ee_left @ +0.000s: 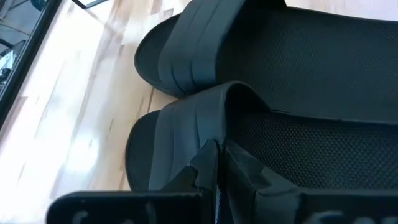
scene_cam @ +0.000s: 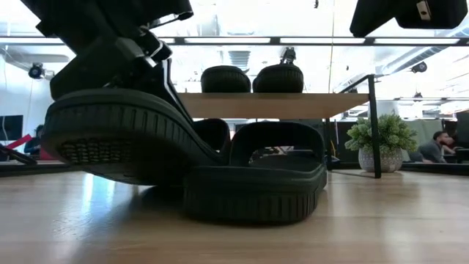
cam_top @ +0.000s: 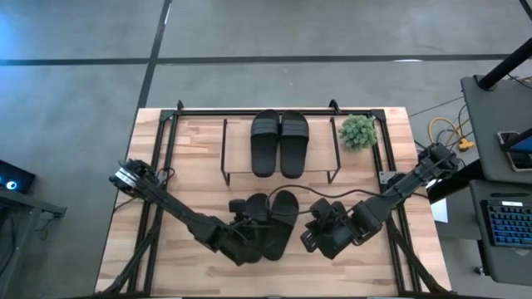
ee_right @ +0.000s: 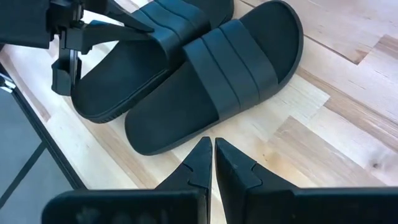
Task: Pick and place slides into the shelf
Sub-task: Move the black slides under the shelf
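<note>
The left gripper (cam_top: 246, 241) has its fingers clamped on one black slip-on slide's strap (ee_left: 186, 134), tilting it beside its mate (ee_right: 211, 87) on the wooden counter (cam_top: 191, 166). The right gripper (ee_right: 210, 163) hovers just beside them, fingers together. Two more slides (cam_top: 279, 143) sit atop the low wooden shelf (scene_cam: 271, 104).

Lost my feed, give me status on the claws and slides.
Left claw shut on slide, one end lifted. Right claw shut, empty, beside second slide. Two slides on shelf. Nothing blocking.
</note>
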{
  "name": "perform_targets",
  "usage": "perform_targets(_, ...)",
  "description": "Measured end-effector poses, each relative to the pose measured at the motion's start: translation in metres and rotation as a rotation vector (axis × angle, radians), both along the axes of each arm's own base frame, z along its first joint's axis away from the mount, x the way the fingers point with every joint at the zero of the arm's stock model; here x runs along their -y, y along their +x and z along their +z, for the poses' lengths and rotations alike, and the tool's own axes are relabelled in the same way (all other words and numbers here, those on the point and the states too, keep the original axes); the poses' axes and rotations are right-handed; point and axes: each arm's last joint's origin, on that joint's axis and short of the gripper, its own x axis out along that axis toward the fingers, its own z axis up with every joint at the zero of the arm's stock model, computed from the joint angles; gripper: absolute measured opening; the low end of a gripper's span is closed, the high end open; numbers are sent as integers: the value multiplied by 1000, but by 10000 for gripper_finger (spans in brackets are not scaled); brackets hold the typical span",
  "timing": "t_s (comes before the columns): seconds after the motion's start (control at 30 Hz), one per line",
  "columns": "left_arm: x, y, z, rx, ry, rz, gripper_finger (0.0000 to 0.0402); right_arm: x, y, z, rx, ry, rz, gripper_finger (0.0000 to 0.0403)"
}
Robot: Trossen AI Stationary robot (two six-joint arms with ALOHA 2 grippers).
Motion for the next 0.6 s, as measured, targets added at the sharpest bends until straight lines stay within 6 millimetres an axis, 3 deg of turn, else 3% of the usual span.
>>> perform_targets(0.17,-2,1,6,4,-49,-13,12,0,0,0,0,0,0,13)
perform_targets(0.6,-5,-7,36,41,-147,-47,128,-1,0,0,8,6,3,13)
